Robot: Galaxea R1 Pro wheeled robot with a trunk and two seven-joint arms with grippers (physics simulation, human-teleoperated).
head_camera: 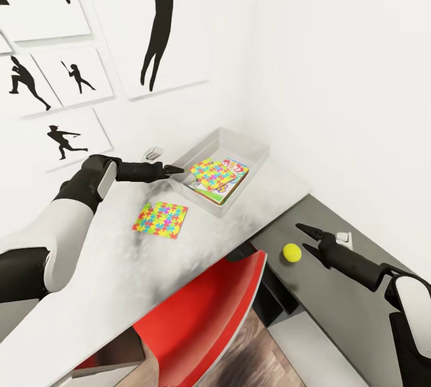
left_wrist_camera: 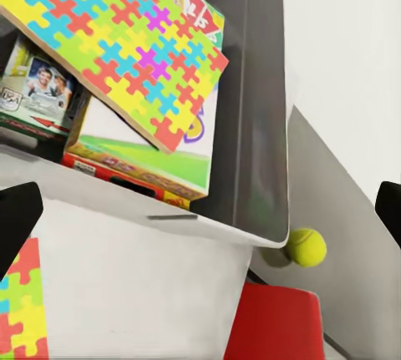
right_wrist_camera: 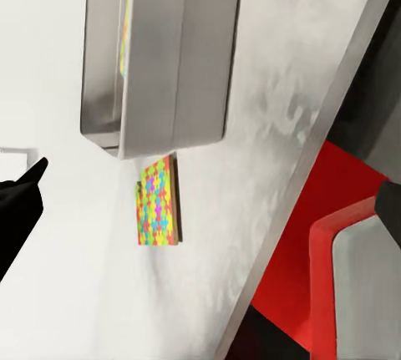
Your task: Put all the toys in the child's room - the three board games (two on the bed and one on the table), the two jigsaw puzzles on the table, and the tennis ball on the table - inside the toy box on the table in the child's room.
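The right end effector (head_camera: 307, 238), fingers apart, sat at lower right near the small yellow-green tennis ball (head_camera: 291, 252), but not lined up to grasp it for the pale grey toy box (head_camera: 260, 162).

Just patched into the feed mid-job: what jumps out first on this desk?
The brightest thing is the jigsaw puzzle lying flat on the pale table, just outside the toy box, where a second puzzle rests tilted on the board games. The tennis ball sits on the lower dark section, near the open right tool. A red chair is tucked beneath the desk.
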